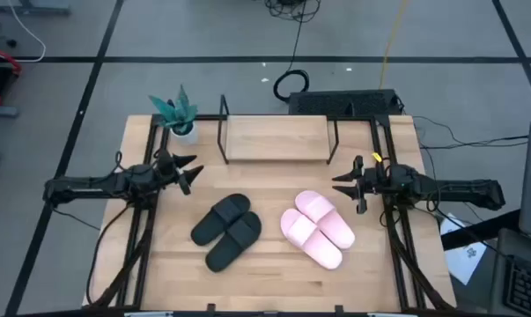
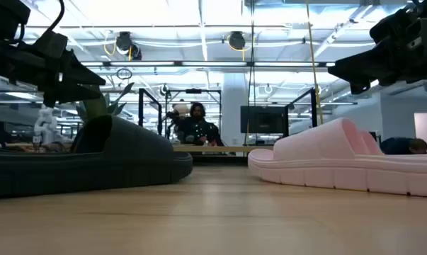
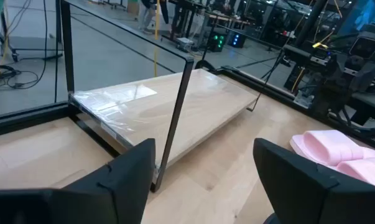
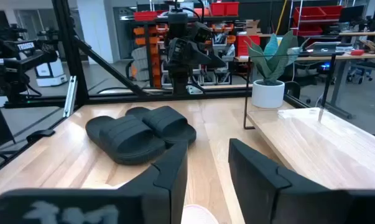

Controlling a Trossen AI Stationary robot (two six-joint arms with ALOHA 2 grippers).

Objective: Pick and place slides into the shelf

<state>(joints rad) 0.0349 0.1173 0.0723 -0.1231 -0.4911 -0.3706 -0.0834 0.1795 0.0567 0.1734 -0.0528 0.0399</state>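
Two matte black slides [image 1: 227, 231] lie side by side on the table's left-middle, soles down; the black slides [image 4: 140, 130] also show in the right wrist view. The pink pair [image 1: 317, 228] lies to their right, and a pink slide [image 3: 336, 151] shows in the left wrist view. The shelf [image 1: 276, 138], a light board in a thin black wire frame, stands at the far middle with nothing on its board [image 3: 175, 112]. My left gripper [image 1: 191, 171] hovers open left of the shelf. My right gripper [image 1: 348, 186] hovers open above the table, right of the pink pair.
A potted green plant [image 1: 179, 114] stands at the shelf's far-left corner. A black power box and cables [image 1: 342, 101] lie behind the shelf. Bare tabletop [image 1: 274, 282] lies near the front edge. A person [image 2: 196, 127] sits in the room beyond the table.
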